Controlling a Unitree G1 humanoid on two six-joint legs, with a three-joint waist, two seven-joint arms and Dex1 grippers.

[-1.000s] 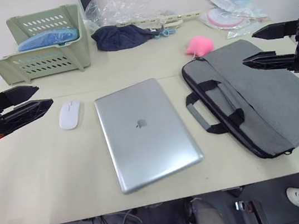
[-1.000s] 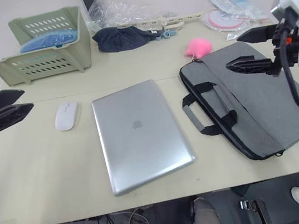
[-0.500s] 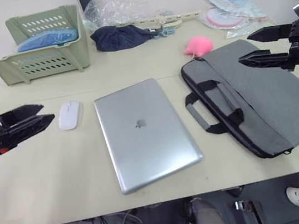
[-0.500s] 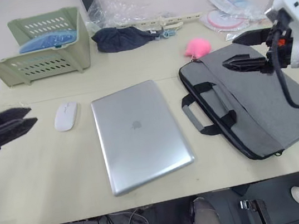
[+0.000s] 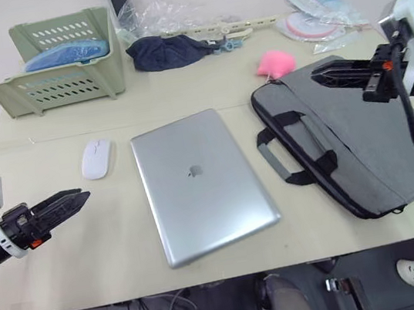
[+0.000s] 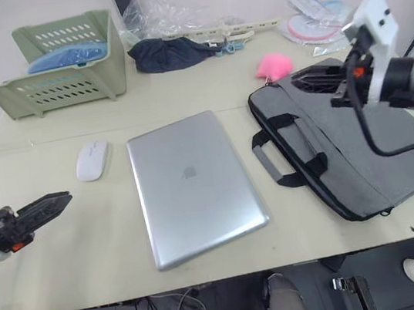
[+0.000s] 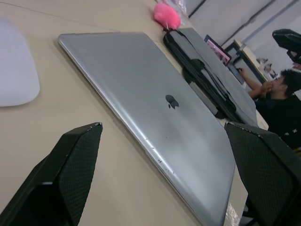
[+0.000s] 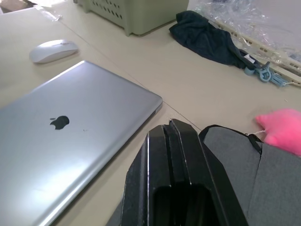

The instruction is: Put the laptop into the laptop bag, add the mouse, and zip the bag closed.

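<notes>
Empty L gripper (image 7: pixel 160 174) was wide open near laptop (image 5: pixel 199 181), R gripper (image 8: pixel 174 141) closed, empty, over bag (image 5: pixel 375 130); should've opened bag first.

The mouse (image 7: pixel 14 66) is cut off at the left wrist view's edge

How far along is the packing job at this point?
Nothing is packed yet. The laptop lies shut on the table beside the bag, and the mouse sits to its left. The right gripper, shut, is at the bag's top edge; the left gripper holds nothing. Loading both items and zipping remain.
</notes>
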